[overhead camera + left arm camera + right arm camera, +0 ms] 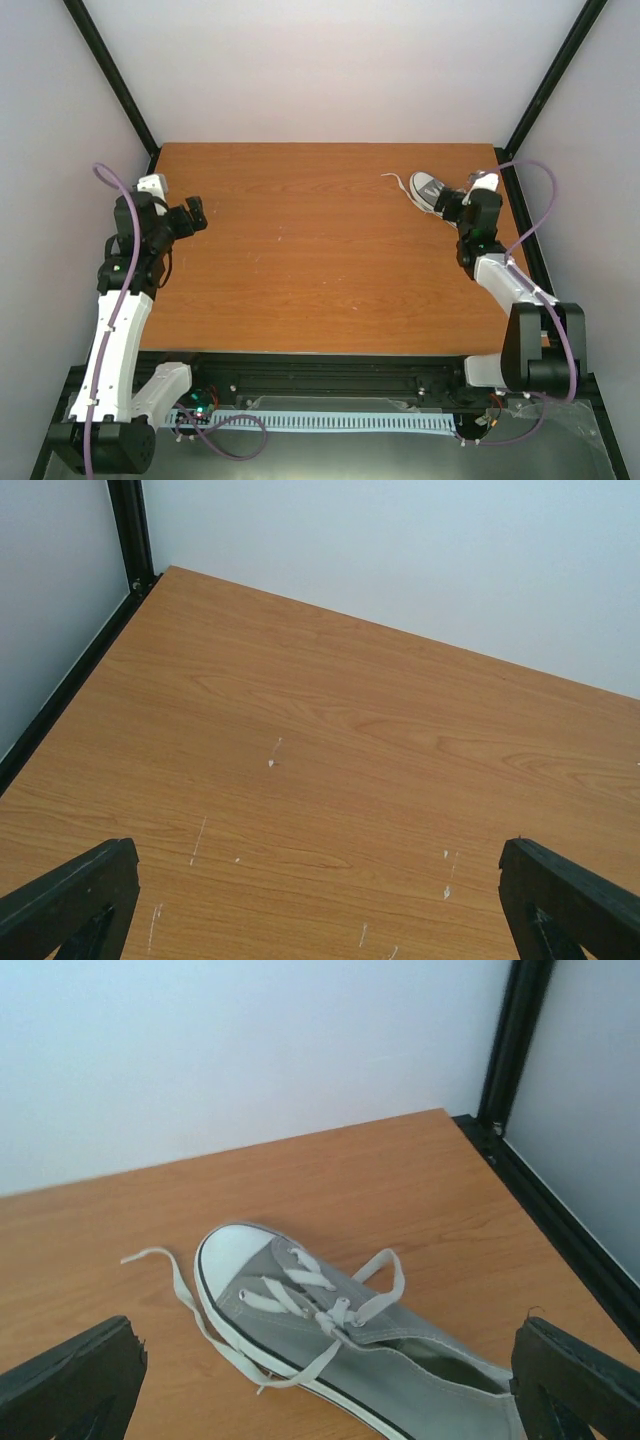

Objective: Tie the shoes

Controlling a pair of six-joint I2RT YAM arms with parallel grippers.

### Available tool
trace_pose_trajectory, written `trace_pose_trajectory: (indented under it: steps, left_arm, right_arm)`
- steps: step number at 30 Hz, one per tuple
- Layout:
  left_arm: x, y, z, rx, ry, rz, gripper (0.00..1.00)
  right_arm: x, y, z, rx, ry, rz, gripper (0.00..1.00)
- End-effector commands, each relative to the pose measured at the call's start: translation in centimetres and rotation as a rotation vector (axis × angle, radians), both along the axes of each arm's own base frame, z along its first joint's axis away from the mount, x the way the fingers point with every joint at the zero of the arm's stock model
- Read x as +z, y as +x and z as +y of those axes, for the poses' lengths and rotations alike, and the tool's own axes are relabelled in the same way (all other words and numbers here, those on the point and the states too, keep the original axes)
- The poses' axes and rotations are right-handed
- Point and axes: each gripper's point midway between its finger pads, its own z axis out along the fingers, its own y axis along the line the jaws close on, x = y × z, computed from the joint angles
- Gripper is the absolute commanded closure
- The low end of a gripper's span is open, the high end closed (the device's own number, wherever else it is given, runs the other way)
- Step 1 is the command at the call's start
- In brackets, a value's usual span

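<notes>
Lying just ahead of the right claw, its heel end reaching in between the claw's wide-spread fingers, is one grey canvas sneaker with a white toe cap pointing away from the claw and to its left. That claw stands fully open and has hold of nothing; whether a finger touches the heel cannot be told. The white laces are untied, one loose end trailing on the wooden worktop left of the toe. A black frame post and white walls close in to the claw's right and beyond. The left claw, equally wide and empty, hangs over scuffed bare wood well apart from the sneaker.
</notes>
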Motion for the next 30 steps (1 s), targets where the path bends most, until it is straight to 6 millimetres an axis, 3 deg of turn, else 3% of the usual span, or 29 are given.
trace_pose_trajectory:
  steps: [1, 7, 14, 25, 30]
  left_arm:
    - [0.1, 0.0, -0.3, -0.023, 0.009, 0.004, 0.00]
    - [0.0, 0.0, 0.0, -0.012, 0.022, 0.008, 0.00]
    - [-0.3, 0.2, -0.1, -0.016, 0.021, 0.021, 0.00]
    - [-0.5, 0.3, -0.2, -0.020, 0.022, 0.026, 0.00]
    - [-0.6, 0.3, -0.1, -0.021, 0.026, 0.033, 0.00]
  right_arm:
    - [-0.9, -1.6, -1.9, -0.180, 0.142, 0.164, 0.00]
    - [-1.4, 0.2, -2.4, -0.215, 0.122, 0.355, 0.00]
    - [-5.3, -0.3, -5.9, -0.405, 0.147, 0.511, 0.00]
    - [-9.7, -0.4, -9.1, -0.422, 0.370, 0.550, 0.01]
    - [-11.0, 0.2, -8.8, -0.380, 0.450, 0.564, 0.11]
